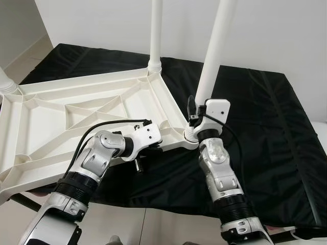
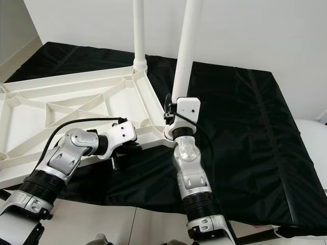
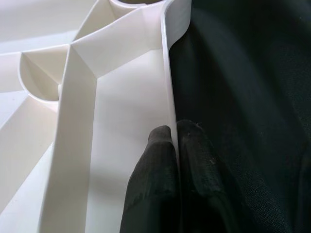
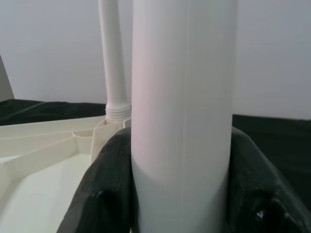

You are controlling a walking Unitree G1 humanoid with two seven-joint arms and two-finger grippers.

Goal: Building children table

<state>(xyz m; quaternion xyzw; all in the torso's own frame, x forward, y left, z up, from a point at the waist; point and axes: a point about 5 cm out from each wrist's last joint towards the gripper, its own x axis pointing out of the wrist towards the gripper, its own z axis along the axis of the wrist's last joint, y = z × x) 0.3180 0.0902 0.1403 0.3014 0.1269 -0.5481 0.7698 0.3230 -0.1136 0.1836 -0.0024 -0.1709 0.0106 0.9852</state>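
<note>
While the upturned white tabletop [image 1: 76, 117] lies ribbed side up on the black cloth [image 1: 265, 117], the right gripper [image 4: 180, 194] clasps the near corner leg [image 1: 214, 51] just above its socket, fingers [image 4: 107, 194] tight on both sides. The left gripper [image 3: 172, 141] pinches the tabletop's near rim. The far leg [image 1: 156, 30] stands seated; another shows at the left corner [image 1: 5, 81]. The job looks mostly done, with this leg probably still being tightened.

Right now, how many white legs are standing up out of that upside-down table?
2 clearly upright: the far leg at the back corner, and the near leg, gripped by the right hand. A third stub shows at the left edge; others may be hidden.
</note>
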